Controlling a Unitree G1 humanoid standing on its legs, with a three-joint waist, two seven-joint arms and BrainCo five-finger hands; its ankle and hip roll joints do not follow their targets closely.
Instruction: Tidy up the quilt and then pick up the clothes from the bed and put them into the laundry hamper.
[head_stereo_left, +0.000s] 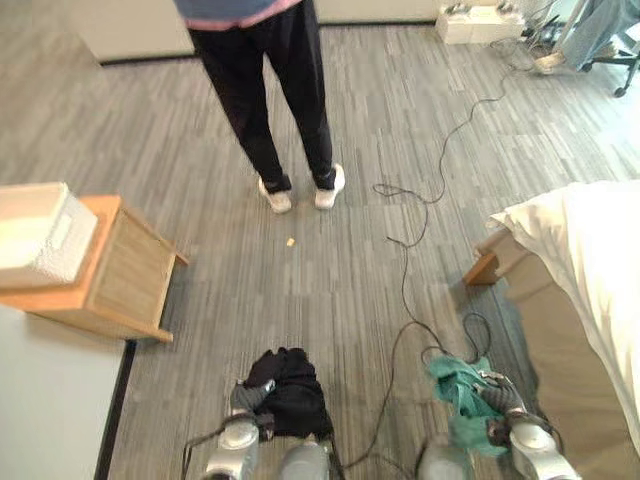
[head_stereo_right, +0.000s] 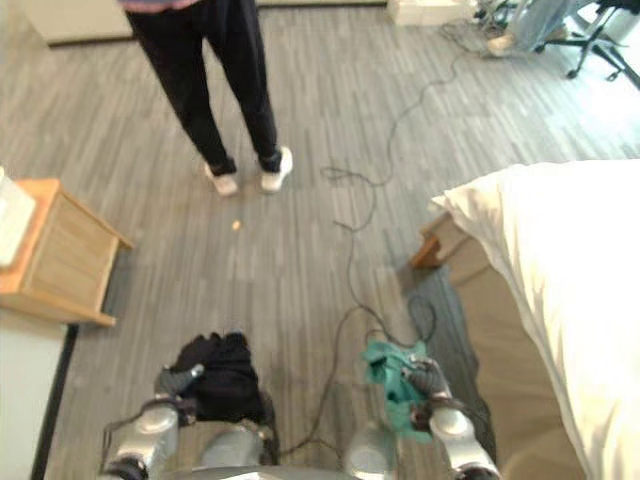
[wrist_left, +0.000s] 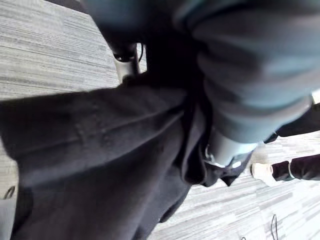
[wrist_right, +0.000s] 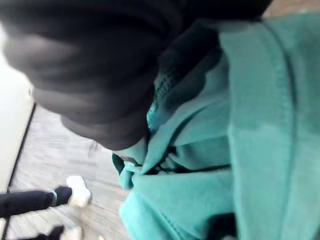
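The left hand (head_stereo_left: 243, 402) has its fingers clenched in a black garment (head_stereo_left: 290, 390) and the right hand (head_stereo_left: 497, 410) in a teal one (head_stereo_left: 455, 385), both lifted clear of the bed (head_stereo_left: 590, 260), likely for carrying to the white hamper (head_stereo_left: 35, 235).

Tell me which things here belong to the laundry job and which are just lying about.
Job:
black garment, in the left hand
teal garment, in the right hand
white quilt on the bed

Lying about:
wooden side table
white basket
person
small crumb

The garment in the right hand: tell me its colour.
Teal green garment, clutched in the right hand; it shows best in the right wrist view.
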